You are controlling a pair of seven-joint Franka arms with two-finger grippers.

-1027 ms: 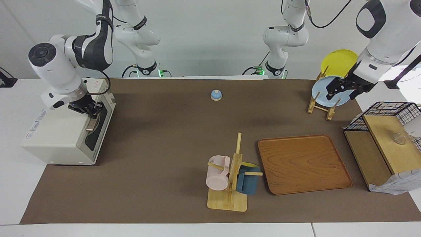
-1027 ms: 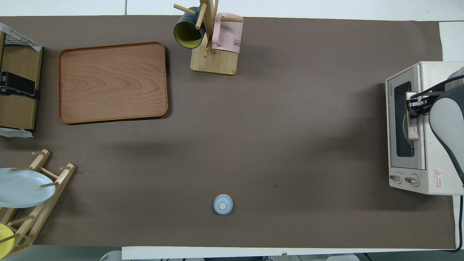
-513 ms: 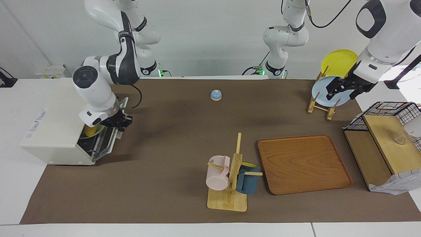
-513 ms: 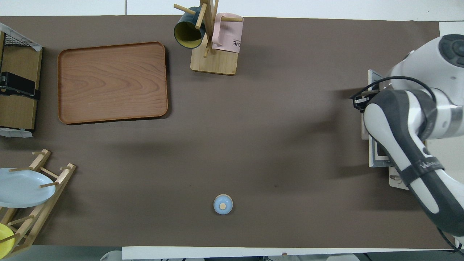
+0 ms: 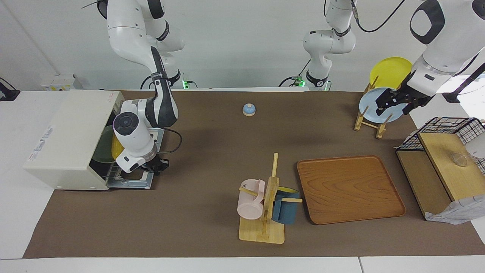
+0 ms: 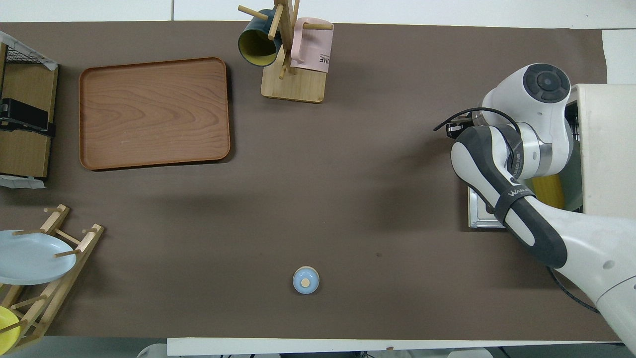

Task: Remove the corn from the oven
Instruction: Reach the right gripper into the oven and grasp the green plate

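The cream-white oven (image 5: 68, 132) stands at the right arm's end of the table, its door (image 5: 132, 184) lying flat open. Inside, the yellow corn (image 5: 116, 148) rests on a dark green plate (image 5: 100, 149) on the wire rack; it also shows in the overhead view (image 6: 549, 191). My right gripper (image 5: 157, 167) is low at the door's outer edge, shut on the handle, which its hand hides. My left gripper (image 5: 393, 108) waits open and empty over the plate rack (image 5: 373, 123).
A blue bell (image 5: 249, 109) sits mid-table near the robots. A mug tree (image 5: 265, 212) with pink and blue mugs and a wooden tray (image 5: 350, 188) lie farther out. The rack holds blue and yellow plates. A wire basket and wooden shelf (image 5: 443, 167) stand at the left arm's end.
My right gripper has pulled the oven door from shut down to flat open, swinging outward and down. The corn and green plate inside have come into view. The left arm has not moved.
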